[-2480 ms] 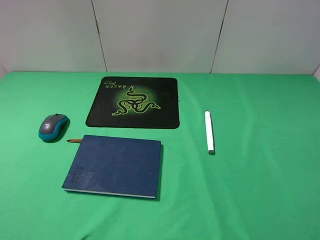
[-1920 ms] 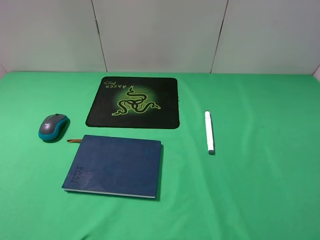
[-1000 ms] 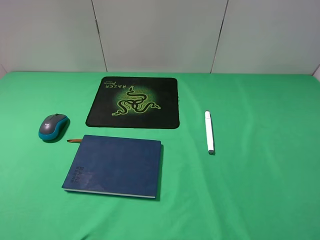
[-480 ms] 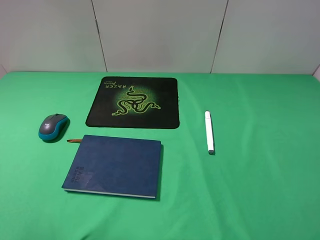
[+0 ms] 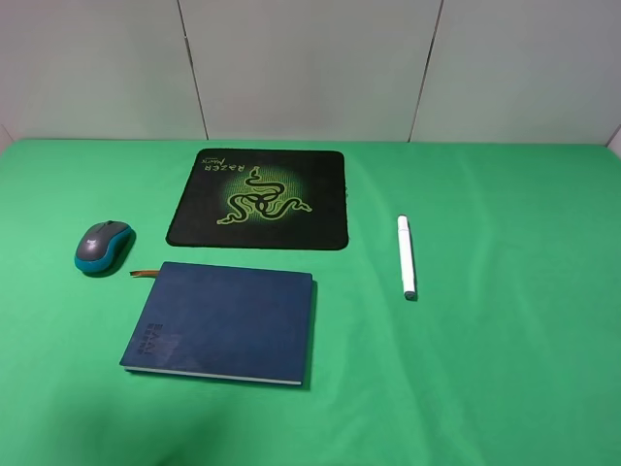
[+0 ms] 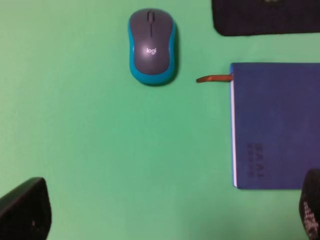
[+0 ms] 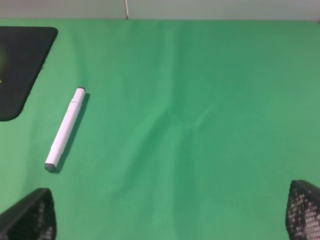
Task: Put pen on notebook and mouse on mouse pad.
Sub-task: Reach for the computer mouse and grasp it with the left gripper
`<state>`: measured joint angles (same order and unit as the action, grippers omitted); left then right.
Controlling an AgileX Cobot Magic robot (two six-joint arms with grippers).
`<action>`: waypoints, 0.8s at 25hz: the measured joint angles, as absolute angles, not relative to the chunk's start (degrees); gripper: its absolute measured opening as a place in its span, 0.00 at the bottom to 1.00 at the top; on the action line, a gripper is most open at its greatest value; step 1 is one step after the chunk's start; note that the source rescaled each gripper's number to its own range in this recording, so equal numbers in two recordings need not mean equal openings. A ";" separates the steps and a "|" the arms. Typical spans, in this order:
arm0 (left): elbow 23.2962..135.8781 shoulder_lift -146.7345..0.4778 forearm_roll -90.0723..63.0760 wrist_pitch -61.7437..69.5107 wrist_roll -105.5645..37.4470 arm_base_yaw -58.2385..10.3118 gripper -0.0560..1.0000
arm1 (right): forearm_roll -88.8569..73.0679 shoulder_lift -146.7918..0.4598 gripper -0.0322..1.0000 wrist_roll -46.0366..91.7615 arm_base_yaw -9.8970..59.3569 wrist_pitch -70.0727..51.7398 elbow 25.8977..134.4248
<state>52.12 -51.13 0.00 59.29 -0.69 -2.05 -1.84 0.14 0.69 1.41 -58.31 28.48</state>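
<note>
Left end effector and right end effector were wide open, empty, apparently staged for 2 pickups; mouse lay left of pad, pen right of notebook, all apart on surface.

Left wrist view: the frame edge cuts off the notebook and most of the mouse pad, and the notebook's cover lettering is blurred. In both wrist views only my fingertips show, cropped at the corners.
</note>
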 joint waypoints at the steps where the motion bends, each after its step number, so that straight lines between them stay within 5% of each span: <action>1: 53.12 -54.46 0.00 58.19 -0.62 -2.05 1.00 | -1.84 0.14 1.00 0.69 1.41 -58.31 28.48; 20: 54.88 -82.96 1.49 43.65 2.38 -1.93 1.00 | -1.84 0.14 1.00 0.69 1.41 -58.31 28.48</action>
<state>54.88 -82.96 1.49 43.65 2.38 -1.93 -1.84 0.14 0.69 1.41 -58.31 28.48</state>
